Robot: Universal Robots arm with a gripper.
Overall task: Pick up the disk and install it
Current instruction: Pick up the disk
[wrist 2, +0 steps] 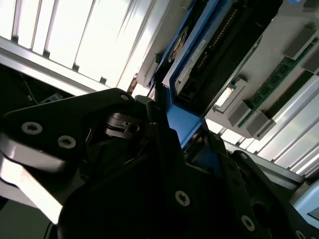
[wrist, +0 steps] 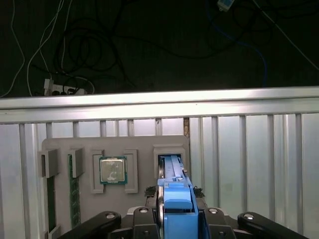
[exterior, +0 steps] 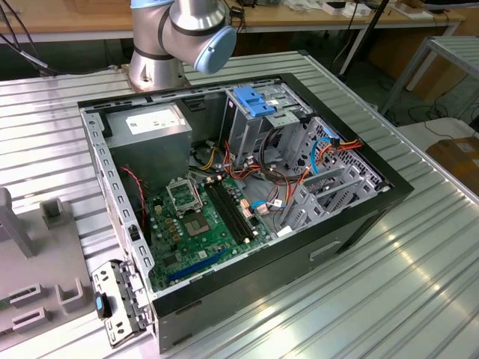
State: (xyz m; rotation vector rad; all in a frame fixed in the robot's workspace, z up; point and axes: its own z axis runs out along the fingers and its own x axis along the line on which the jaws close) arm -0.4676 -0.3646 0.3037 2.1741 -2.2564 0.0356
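Between fingers [wrist 2: 162, 144], clamped tight: disk [wrist: 177, 204], seen edge-on. Dark metal body, bright blue bracket along edges, connector row showing in second wrist view. Grey tray [wrist: 142, 147] with chip [wrist: 113, 170] lies beyond disk, on ribbed table [wrist: 249, 164]. Open computer case [exterior: 224, 295] mid-frame in exterior view.

My count from the remote station: mostly singles, one pair.
I see one arm [exterior: 183, 30], one pincer [wrist: 178, 193], one disk [wrist: 172, 169], one processor [wrist: 112, 170], two memory sticks [wrist: 74, 194] and one grey tray [wrist: 144, 144]; on the desk [exterior: 419, 284], one open computer case [exterior: 337, 250] with one power supply [exterior: 146, 127] at its ten o'clock and one motherboard [exterior: 202, 232].
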